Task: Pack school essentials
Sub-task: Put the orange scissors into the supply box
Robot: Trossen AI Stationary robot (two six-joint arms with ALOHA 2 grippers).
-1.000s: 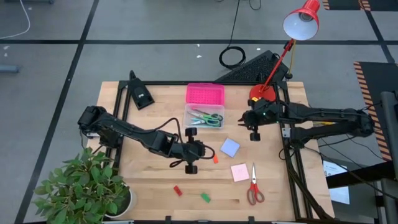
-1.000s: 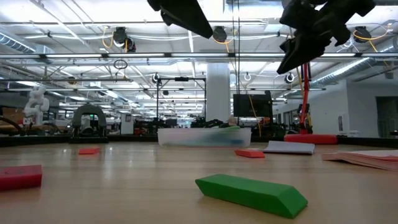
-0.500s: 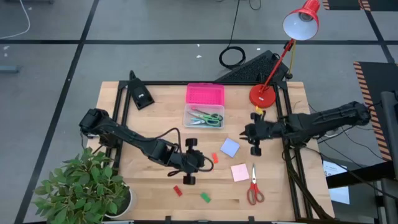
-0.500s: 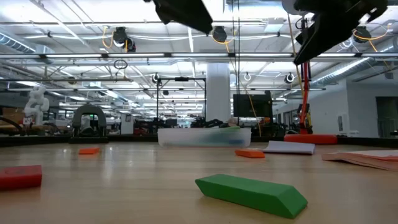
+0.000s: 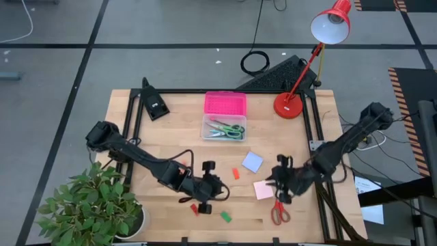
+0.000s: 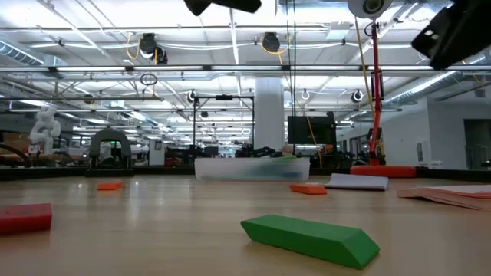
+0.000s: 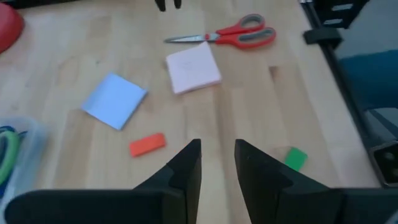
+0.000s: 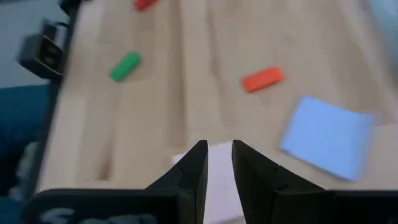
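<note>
**Both grippers well above the near half of the table, nothing held**

Your right gripper (image 5: 276, 186) hangs over the pink notepad (image 5: 263, 189), its fingers (image 8: 194, 167) a narrow slot apart and empty. Just right of that notepad lie the red-handled scissors (image 5: 278, 205); their long axis runs near to far, blades pointing far and handles toward the near edge. The blue notepad (image 5: 252, 162) sits a little farther back and left, turned diamond-wise, with an orange eraser (image 5: 236, 173) beside it on the left.

Your left gripper (image 5: 205, 198) is over the near-centre of the table, fingers (image 7: 188, 167) also only narrowly apart, holding nothing. A red eraser (image 5: 194, 209) lies just beside it on the near-left, and a green eraser (image 5: 224, 216) on the near-right.

Farther back, at centre, the clear box (image 5: 205, 136) holds scissors with green and blue handles (image 5: 228, 128), long axis left to right. Its pink lid (image 5: 224, 103) lies just behind it.
</note>
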